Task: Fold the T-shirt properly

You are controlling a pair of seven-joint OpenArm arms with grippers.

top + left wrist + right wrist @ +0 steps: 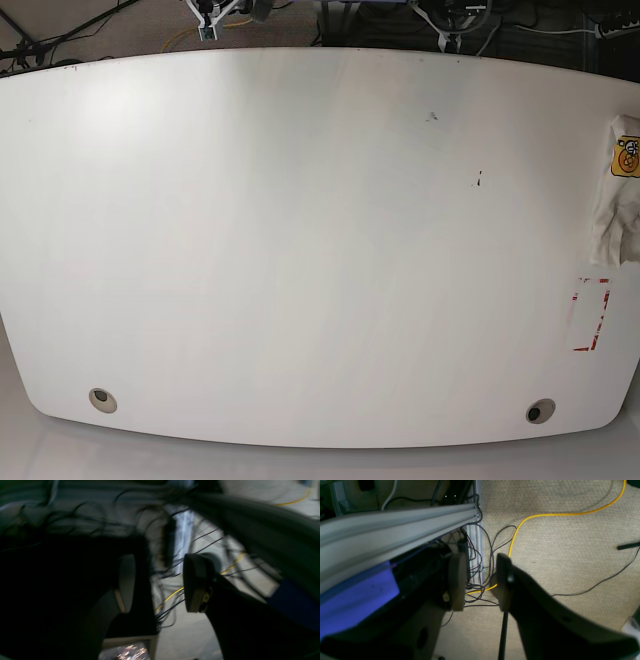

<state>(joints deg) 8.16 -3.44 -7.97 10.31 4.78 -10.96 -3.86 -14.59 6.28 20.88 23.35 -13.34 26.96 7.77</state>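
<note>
Both arms have finished with the cloth. In the base view the desk (pixel 300 250) is bare across nearly its whole top, and the T-shirt (pixel 622 190) lies folded at its far edge on that view's right, partly cut off by the frame, with the orange and yellow graphic uppermost. That is the side where the left arm works, so it sits well apart from both tools and, by my reading, closer to the left one.

The left tool (pixel 156 583) hangs off the desk — its wrist view is blurred and shows only floor, cables and frame beyond the pads, which stand apart with nothing between them. The right tool (pixel 480 581) is likewise over the carpet beside an aluminium rail (pixel 395 527), a yellow cable (pixel 545 515) running across the floor below it; its pads stand a narrower gap apart, also empty.

So the step in hand looks like the very last: the garment is folded and set aside. No further move on the shirt is needed — folding is already done
</note>
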